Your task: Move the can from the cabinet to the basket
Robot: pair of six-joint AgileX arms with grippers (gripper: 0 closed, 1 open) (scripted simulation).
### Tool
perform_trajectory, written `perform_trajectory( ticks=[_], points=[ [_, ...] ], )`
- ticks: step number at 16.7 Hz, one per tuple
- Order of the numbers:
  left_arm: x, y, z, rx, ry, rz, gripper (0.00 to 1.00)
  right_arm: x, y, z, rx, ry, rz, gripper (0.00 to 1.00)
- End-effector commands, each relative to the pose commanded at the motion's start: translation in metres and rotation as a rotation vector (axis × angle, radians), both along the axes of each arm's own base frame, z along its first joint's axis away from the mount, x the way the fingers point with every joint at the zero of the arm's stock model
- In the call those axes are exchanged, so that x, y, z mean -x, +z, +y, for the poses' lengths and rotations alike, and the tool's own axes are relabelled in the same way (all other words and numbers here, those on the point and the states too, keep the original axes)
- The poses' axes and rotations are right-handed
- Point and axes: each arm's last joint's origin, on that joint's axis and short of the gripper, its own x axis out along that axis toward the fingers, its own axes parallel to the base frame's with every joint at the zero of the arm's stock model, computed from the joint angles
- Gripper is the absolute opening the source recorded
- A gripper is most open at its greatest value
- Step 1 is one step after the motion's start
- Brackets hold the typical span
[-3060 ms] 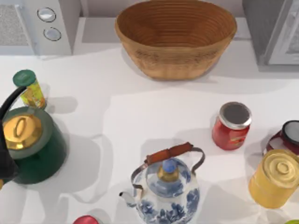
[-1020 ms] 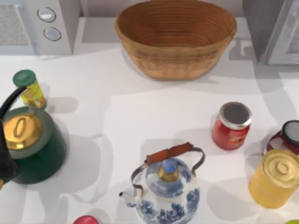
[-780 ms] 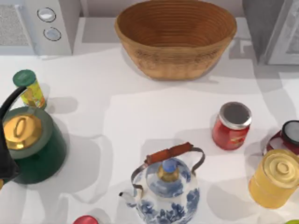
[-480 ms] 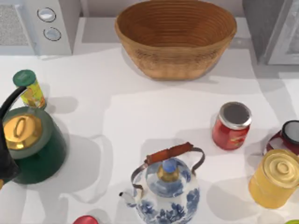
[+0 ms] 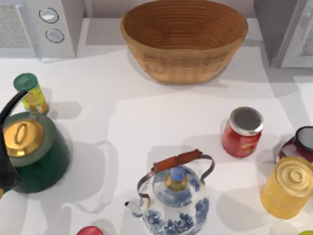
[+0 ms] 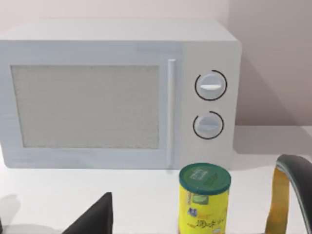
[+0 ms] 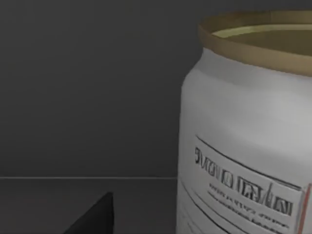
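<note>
Standing upright inside the dark grey cabinet, the can is looming close before the right pincer; grip state cannot be told. Basket is sitting at the worktop's far edge.

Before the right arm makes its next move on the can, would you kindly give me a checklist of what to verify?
1. Can standing inside the dark cabinet: ok.
2. Right tool close beside the can in the right wrist view: ok.
3. Tool's hold on the can: cannot tell.
4. Basket has room for the can: ok.
5. Left arm at the table's left edge, away from the basket: ok.
</note>
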Motion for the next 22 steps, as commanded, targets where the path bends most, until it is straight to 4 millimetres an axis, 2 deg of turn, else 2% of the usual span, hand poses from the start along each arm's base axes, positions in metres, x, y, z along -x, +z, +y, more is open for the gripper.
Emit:
perform_trajectory(
  ticks=[12,22],
  points=[
    [0.0,0.0,0.0,0.0,0.0,0.0,1.0,0.0,0.0,0.0,0.0,0.0,0.0,0.02],
    [0.0,0.0,0.0,0.0,0.0,0.0,1.0,0.0013,0.0007,0.0004,-0.001,0.0,0.0,0.0]
  ],
)
